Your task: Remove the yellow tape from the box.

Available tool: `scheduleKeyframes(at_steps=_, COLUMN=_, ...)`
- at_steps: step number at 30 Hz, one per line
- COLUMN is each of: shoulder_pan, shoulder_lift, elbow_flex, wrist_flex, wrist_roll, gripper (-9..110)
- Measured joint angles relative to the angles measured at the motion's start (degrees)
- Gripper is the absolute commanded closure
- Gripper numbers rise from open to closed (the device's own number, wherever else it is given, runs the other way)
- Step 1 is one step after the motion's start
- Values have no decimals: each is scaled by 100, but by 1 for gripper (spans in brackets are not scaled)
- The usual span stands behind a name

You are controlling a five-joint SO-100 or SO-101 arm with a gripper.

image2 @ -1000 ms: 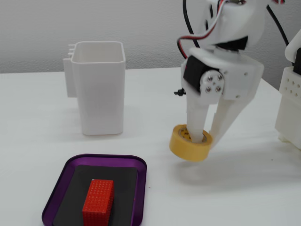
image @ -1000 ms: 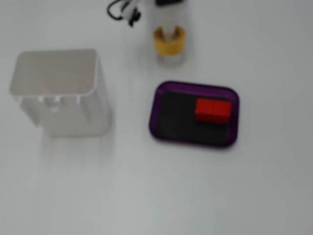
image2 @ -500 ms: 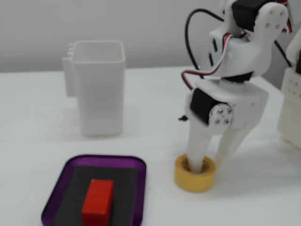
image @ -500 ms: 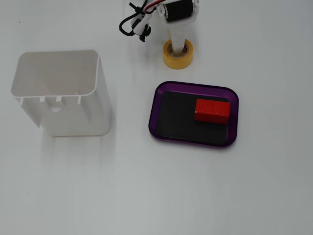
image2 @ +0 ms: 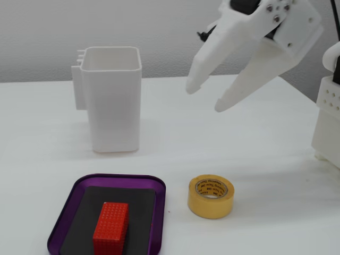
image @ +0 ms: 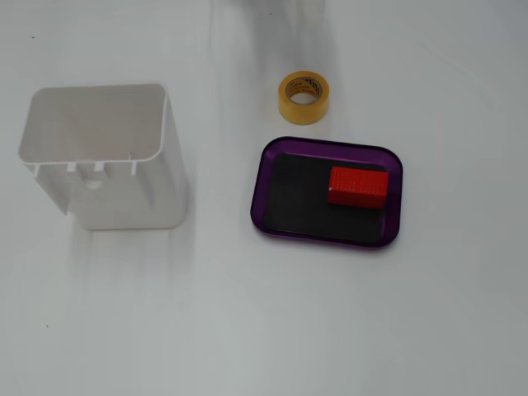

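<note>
The yellow tape [image: 304, 97] [image2: 211, 196] lies flat on the white table, outside the box and just beside its rim. The box [image: 270, 158] [image2: 69, 199] is a shallow purple tray with a black bottom, and a red block [image: 357, 186] [image2: 111, 228] lies in it. My white gripper [image2: 203, 98] shows only in a fixed view, high above the table behind the tape. Its jaws are open and empty. It is out of frame in the top-down fixed view.
A tall white plastic container [image: 107, 153] [image2: 111, 104] stands upright, left of the tray in the top-down fixed view. The arm's white base [image2: 328, 122] is at the right edge of a fixed view.
</note>
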Motion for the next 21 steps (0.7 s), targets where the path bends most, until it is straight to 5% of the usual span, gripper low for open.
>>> scheduleKeyframes(at_steps=11, shoulder_pan=0, shoulder_lift=3322, elbow_flex=3252, wrist_flex=79, wrist_roll=800, gripper=87)
scheduleKeyframes(at_steps=21, shoulder_pan=-35, shoulder_lift=3507, elbow_flex=4245, wrist_flex=290, wrist_roll=1538, gripper=90)
